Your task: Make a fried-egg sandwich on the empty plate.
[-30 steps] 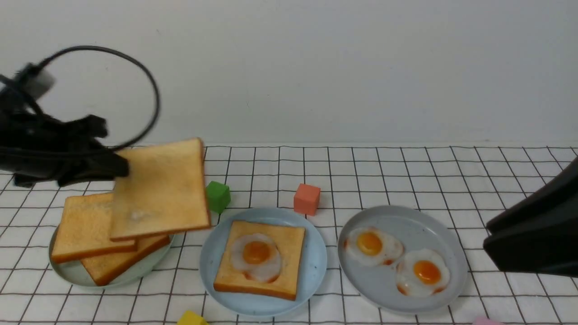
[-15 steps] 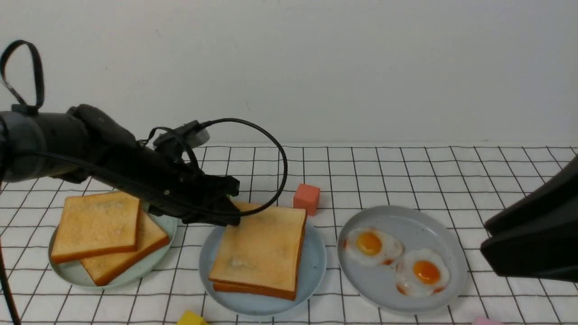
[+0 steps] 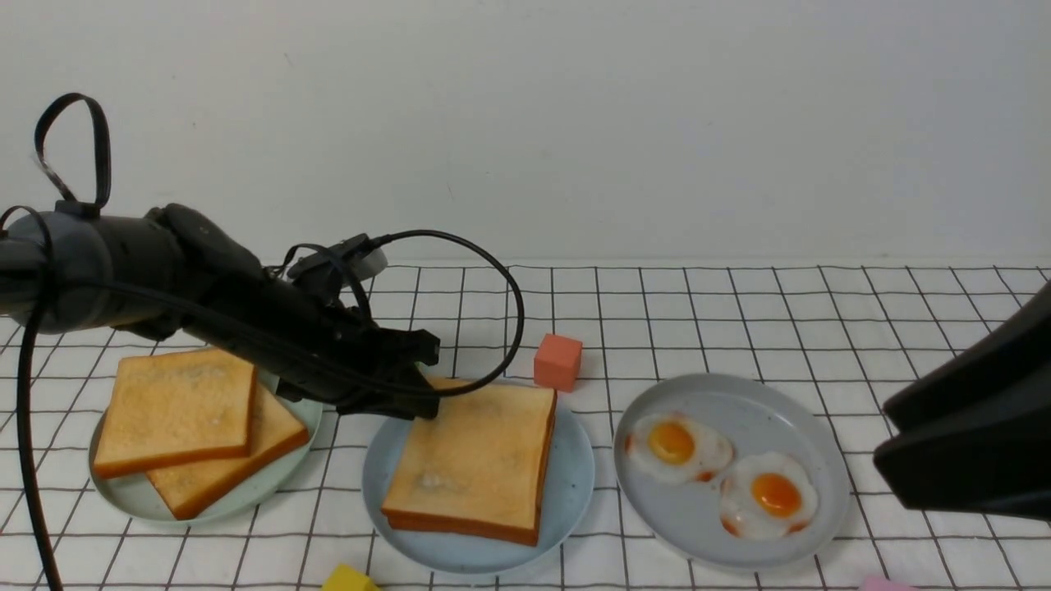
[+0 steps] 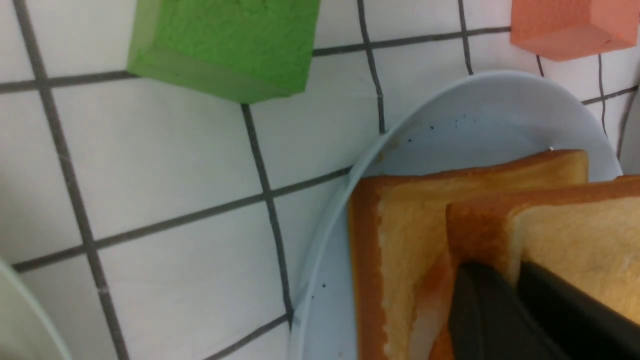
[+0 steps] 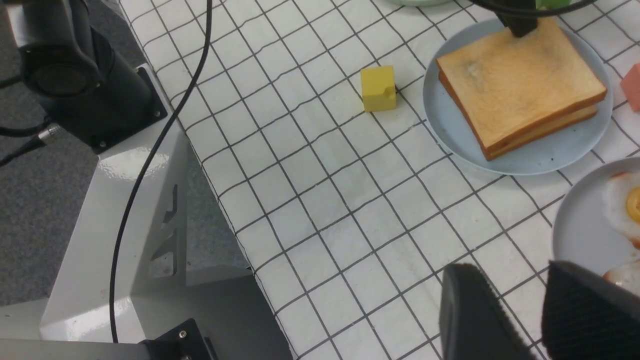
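The fried-egg sandwich [image 3: 472, 464] lies on the empty plate [image 3: 575, 484], the round light-blue one in the middle: two golden toast slices stacked, the egg hidden between them in the front view. My left gripper [image 3: 415, 394] is shut on the top slice [image 4: 575, 235] at its far left corner, one finger above and one below. The lower slice [image 4: 400, 225] shows under it, with a sliver of egg white at its edge. My right gripper [image 5: 510, 285] hangs open over the tablecloth beside the grey plate, holding nothing.
A pale green plate [image 3: 123, 501] at the left holds two loose toast slices. A grey plate [image 3: 739, 410] at the right holds two fried eggs. A green cube [image 4: 225, 45], an orange cube [image 3: 558, 361] and a yellow cube [image 5: 378, 88] lie around the blue plate.
My left gripper carried the toast slice from above the left plate to the right and down onto the egg-topped slice, covering the egg. The right arm has hardly moved.
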Controlling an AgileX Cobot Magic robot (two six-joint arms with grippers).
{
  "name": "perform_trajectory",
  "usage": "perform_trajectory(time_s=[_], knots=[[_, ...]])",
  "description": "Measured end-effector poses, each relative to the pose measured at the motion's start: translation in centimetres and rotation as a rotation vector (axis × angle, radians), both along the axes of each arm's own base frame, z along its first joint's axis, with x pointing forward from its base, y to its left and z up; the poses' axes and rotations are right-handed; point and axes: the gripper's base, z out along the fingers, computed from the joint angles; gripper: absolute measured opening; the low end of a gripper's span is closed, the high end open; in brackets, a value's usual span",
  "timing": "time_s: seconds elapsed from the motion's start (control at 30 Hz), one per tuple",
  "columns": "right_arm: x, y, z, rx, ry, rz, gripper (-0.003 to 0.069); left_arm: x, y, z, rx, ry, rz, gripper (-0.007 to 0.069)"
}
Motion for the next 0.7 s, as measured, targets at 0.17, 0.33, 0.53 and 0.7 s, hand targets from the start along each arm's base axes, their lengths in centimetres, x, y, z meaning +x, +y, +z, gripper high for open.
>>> perform_trajectory(time_s=[0.17, 0.33, 0.53, 0.7], knots=[[0.0, 0.0, 0.0, 0.000, 0.000, 0.000, 0.0239, 0.0, 0.0, 0.0, -0.004, 0.006, 0.010, 0.0138], [0.0, 0.0, 0.0, 0.005, 0.014, -0.013, 0.0197, -0.1, 0.0, 0.1, -0.006, 0.013, 0.004, 0.0230], [0.0, -0.2, -0.1, -0.006, 0.021, -0.045, 0.0001, -0.5, 0.1, 2.1, -0.006, -0.036, -0.006, 0.0288], [-0.9, -1.6, 0.7, 0.001, -0.040, -0.146, -0.0010, -1.5, 0.1, 4.8, -0.004, -0.090, -0.045, 0.0286]])
